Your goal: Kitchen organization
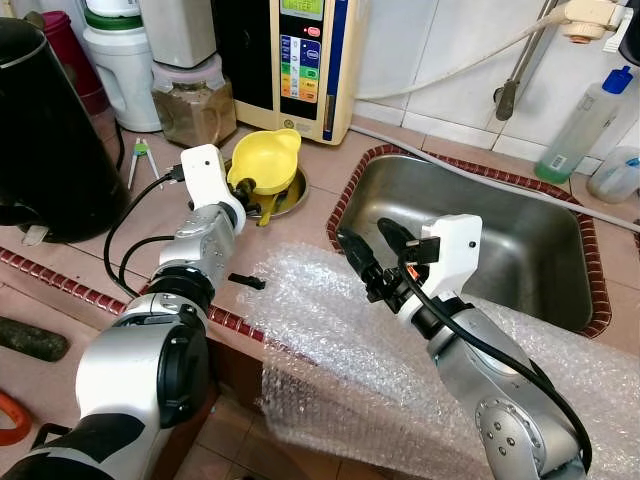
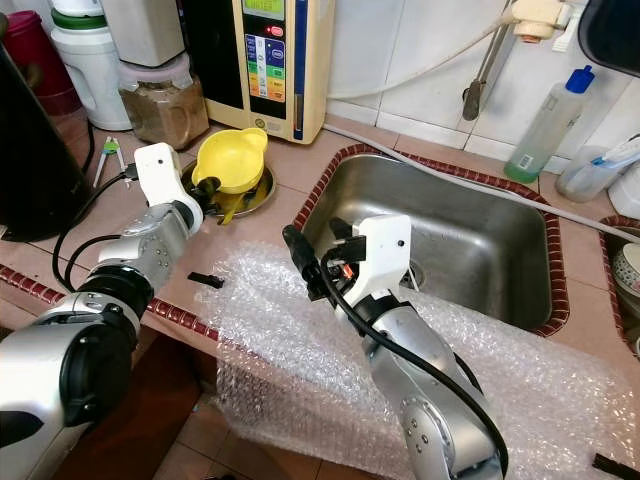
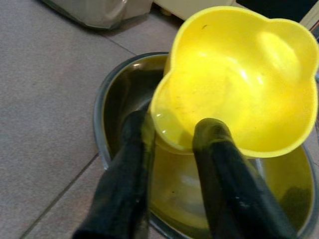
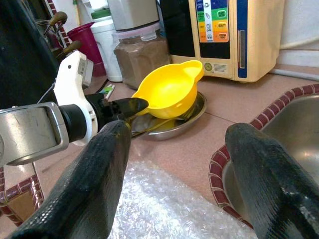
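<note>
Yellow bowl [image 1: 265,157] upper centre, our left tool [image 1: 245,190] open at its rim, not lifted; right tool [image 1: 368,243] open, empty; tidying just begun

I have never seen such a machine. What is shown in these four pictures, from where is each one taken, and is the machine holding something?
This is a humanoid robot with two silver arms; each ends in a gripper of two long black fingers. Two pictures come from a stereo camera on its head, looking down at a kitchen counter. The other two come from cameras on its wrists, looking along the fingers.

On the counter are a steel sink, a sheet of bubble wrap over the counter's edge, and a shallow metal dish with a yellow bowl in it.

The left gripper has its fingers on either side of the bowl's rim, not gripping it. The right gripper is open and holds nothing, above the bubble wrap beside the sink.
</note>
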{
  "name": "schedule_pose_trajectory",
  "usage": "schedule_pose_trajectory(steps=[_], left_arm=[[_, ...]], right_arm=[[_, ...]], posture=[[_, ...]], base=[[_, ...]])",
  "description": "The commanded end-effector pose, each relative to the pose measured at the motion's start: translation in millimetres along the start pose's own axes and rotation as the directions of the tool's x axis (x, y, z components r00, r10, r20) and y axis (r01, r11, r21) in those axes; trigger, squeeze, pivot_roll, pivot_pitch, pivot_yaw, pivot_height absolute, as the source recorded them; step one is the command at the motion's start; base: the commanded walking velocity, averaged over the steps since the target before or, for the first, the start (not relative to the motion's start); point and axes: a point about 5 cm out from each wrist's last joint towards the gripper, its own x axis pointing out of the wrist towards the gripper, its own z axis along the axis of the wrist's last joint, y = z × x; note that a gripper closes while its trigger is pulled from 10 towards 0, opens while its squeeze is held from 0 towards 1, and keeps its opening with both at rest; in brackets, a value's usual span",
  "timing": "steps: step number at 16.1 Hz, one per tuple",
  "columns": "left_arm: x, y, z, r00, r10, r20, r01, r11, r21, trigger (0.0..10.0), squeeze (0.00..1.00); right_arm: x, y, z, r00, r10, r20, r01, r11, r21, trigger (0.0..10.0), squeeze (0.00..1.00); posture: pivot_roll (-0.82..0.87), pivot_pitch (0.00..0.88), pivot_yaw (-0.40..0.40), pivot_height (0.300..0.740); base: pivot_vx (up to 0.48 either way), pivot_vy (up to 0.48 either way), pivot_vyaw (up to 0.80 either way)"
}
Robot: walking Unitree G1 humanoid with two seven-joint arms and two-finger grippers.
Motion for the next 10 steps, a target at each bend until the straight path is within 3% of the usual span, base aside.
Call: schedule_pose_trajectory(steps=[1,4,10], left_arm=[[-1.0,7.2,-10.1,0.999,0.015,-0.045,-0.016,1.000,-0.013,0.0,0.00],[-1.7,11.1,-13.8,0.998,0.021,-0.060,-0.023,1.000,-0.022,0.0,0.00],[-4.3,17.6,-12.5,1.000,-0.010,-0.002,0.009,0.997,-0.074,0.0,0.00]], right_arm=[[0.6,0.5,2.1,1.000,0.011,0.002,-0.011,1.000,-0.002,10.0,0.00],[0.9,0.8,1.2,1.000,0.018,-0.001,-0.018,1.000,-0.004,10.0,0.00],[3.1,0.5,0.0,1.000,0.019,-0.002,-0.019,1.000,-0.010,10.0,0.00]], posture=[[-0.06,0.095,-0.035,0.740],[-0.06,0.093,-0.036,0.740],[-0.04,0.092,-0.042,0.740]], base=[[0.000,0.000,0.00],[0.000,0.000,0.00],[0.000,0.000,0.00]])
